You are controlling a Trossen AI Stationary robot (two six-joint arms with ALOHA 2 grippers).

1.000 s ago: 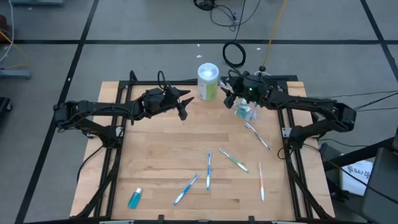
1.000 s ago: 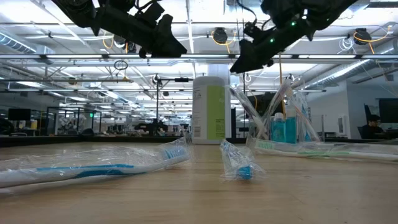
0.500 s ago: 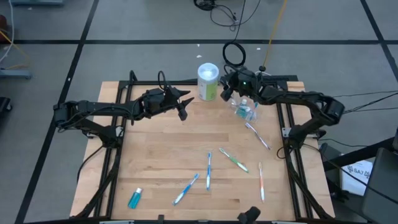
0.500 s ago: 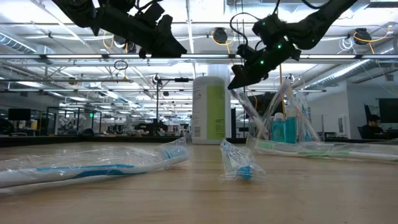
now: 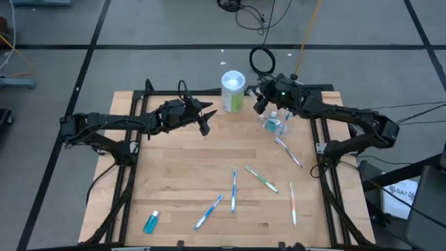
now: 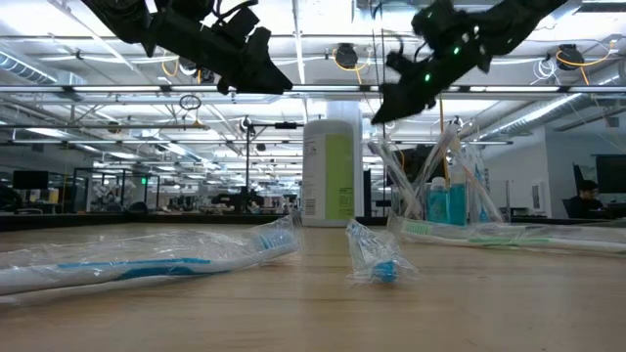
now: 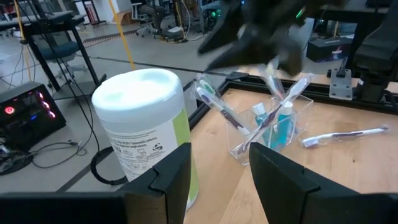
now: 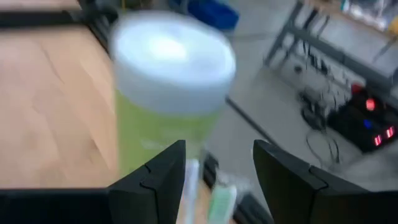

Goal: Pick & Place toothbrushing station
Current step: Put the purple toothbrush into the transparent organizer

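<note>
While holding the right gripper [image 5: 261,105] parted and empty just above the clear cup [image 5: 277,125] of leaning toothbrushes at the table's back right, beside the wipes canister [image 5: 233,90], could snag a handle and topple the cup on descent, with the left gripper [image 5: 208,117] idling open opposite and loose toothbrushes [image 5: 233,189] lying nearer the front.

I count five loose toothbrushes [image 5: 233,190] on my table, one teal tube [image 5: 151,222], one clear cup [image 5: 275,124] holding more brushes, and one wipes canister [image 5: 233,91].
</note>
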